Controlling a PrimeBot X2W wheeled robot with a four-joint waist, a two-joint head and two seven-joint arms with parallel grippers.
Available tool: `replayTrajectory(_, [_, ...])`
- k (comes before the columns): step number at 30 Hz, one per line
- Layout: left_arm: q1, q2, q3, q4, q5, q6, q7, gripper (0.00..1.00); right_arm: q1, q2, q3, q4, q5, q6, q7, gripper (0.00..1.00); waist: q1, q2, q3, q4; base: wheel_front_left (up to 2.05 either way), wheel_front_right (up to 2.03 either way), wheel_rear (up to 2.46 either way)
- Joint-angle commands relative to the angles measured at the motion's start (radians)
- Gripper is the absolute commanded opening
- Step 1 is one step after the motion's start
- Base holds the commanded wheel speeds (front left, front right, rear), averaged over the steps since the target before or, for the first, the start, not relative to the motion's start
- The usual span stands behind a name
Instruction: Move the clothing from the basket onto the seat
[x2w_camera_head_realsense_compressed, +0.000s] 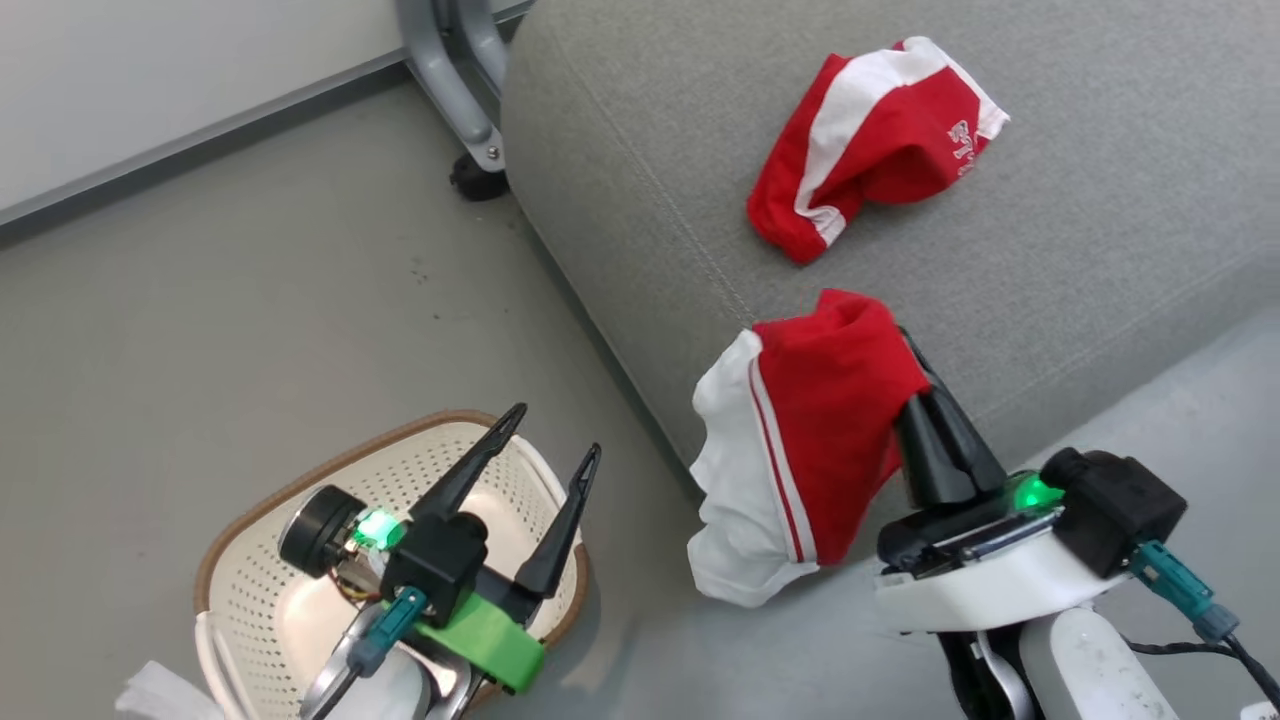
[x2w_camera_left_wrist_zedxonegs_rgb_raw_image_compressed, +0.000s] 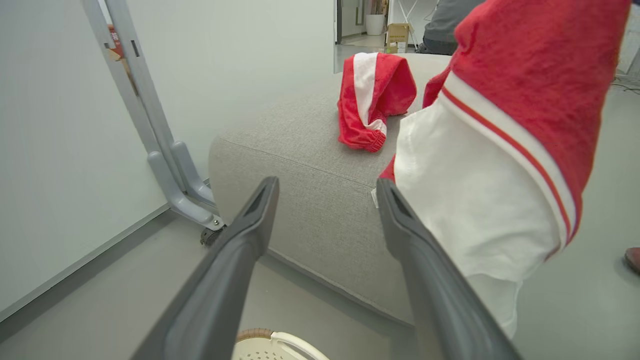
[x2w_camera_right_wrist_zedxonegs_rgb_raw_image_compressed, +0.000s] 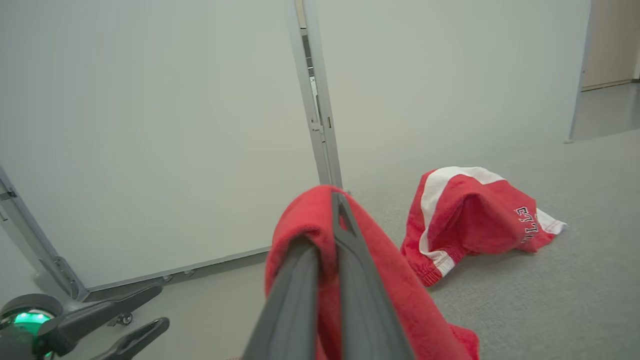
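— Fingers on my right gripper (x2w_camera_head_realsense_compressed: 908, 345) are pinched tight on a red and white garment (x2w_camera_head_realsense_compressed: 830, 440). The cloth drapes over them at lower centre-right of the head view, white part hanging lowest.

— Where does it hang?

— At the near edge of the grey seat (x2w_camera_head_realsense_compressed: 640, 150), partly over the cushion and partly over the floor (x2w_camera_head_realsense_compressed: 200, 300). Whether it touches the cushion, I cannot tell.

— And your left side?

— My left gripper (x2w_camera_head_realsense_compressed: 557, 430) sits at the lower left of the head view. Its fingers are spread wide with nothing between them, above the basket (x2w_camera_head_realsense_compressed: 300, 480).

— The other piece?

— A second red garment (x2w_camera_head_realsense_compressed: 880, 140) lies crumpled on the seat at the upper right of the head view. It has a white band across it and small white lettering at its right end, and it lies apart from the one I am holding.

— And the basket itself?

— It stands on the floor at the lower left, near the seat's front edge but not touching it. I see its brown rim, holed cream wall and pale bottom. A grey metal leg (x2w_camera_head_realsense_compressed: 450, 90) stands at the top of the frame, by the seat's far corner.
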Motion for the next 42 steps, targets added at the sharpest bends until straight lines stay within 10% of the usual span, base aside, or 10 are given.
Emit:
replayTrajectory(1, [-0.040, 0.010, -0.016, 0.010, 0.008, -0.005, 0.000, 1.00, 0.016, 0.011, -0.019, -0.014, -0.009, 0.000, -0.003, 0.00, 0.0000, 0.0000, 0.072, -0.072, 0.00, 0.00, 0.00])
replayTrajectory(10, [-0.158, 0.061, -0.159, 0.053, -0.049, -0.008, 0.000, 1.00, -0.002, 0.021, -0.119, -0.076, -0.017, 0.000, -0.003, 0.00, 0.0000, 0.0000, 0.152, -0.081, 0.03, 0.03, 0.03])
replayTrajectory(20, [-0.229, 0.122, -0.199, 0.044, -0.070, -0.008, 0.000, 1.00, -0.423, -0.040, -0.224, -0.168, -0.079, -0.001, -0.003, 0.00, 0.0000, 0.0000, 0.282, -0.075, 0.00, 0.00, 0.00])
replayTrajectory(30, [-0.295, 0.169, -0.240, 0.026, -0.044, -0.008, 0.003, 1.00, -0.905, -0.245, -0.354, 0.064, -0.042, -0.001, -0.003, 0.00, 0.0000, 0.0000, 0.445, 0.018, 0.00, 0.00, 0.00])
replayTrajectory(42, [-0.331, 0.126, -0.251, 0.050, -0.063, 0.007, -0.001, 1.00, -0.827, -0.348, -0.440, 0.451, -0.081, -0.001, -0.003, 0.00, 0.0000, 0.0000, 0.485, 0.172, 0.00, 0.00, 0.00])
